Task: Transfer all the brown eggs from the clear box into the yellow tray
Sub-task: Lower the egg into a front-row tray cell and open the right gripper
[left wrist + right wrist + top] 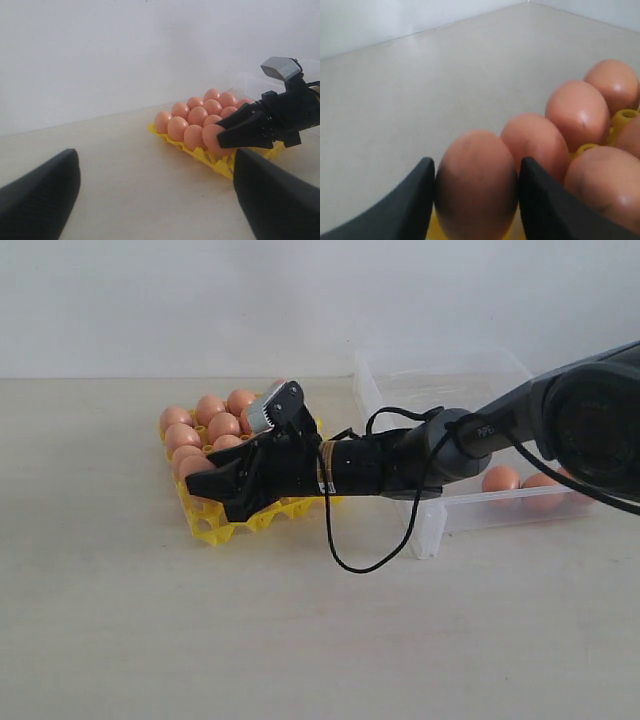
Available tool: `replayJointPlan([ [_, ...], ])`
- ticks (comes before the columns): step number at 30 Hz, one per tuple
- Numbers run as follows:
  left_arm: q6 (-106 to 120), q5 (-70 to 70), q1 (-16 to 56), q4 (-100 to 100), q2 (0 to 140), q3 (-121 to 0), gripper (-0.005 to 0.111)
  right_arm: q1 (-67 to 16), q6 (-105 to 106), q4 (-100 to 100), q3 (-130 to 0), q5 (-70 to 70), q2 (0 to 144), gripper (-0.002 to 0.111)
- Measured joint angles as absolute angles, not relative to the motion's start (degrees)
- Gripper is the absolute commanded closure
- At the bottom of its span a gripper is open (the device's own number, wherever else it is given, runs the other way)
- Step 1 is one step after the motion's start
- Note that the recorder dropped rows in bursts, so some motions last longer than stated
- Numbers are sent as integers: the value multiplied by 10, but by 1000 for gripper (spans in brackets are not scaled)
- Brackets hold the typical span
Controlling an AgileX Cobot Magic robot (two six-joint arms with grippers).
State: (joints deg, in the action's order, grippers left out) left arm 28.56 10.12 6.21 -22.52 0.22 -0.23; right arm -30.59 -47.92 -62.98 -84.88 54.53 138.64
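Observation:
My right gripper is shut on a brown egg, one black finger pressed against each side. In the exterior view this gripper reaches across to the front left corner of the yellow tray. The held egg sits a little higher than its neighbours; whether it rests in a cup I cannot tell. Several brown eggs fill the tray's back rows. The clear box lies to the right and holds more eggs. My left gripper hangs open over bare table, away from the tray.
A black cable loops down from the right arm to the table in front of the clear box. Pale bare table spreads in front of and to the left of the tray. A white wall closes the back.

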Motion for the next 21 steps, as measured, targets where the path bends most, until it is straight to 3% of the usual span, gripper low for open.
replayJointPlan([
  [11, 286, 101, 62, -225, 2, -2, 29, -308, -536, -659, -855, 496, 1384, 106],
  [18, 286, 101, 62, -225, 2, -2, 29, -308, -533, -655, -855, 493, 1384, 68],
  [21, 286, 101, 62, -225, 2, -2, 29, -308, -531, -655, -855, 488, 1384, 59],
])
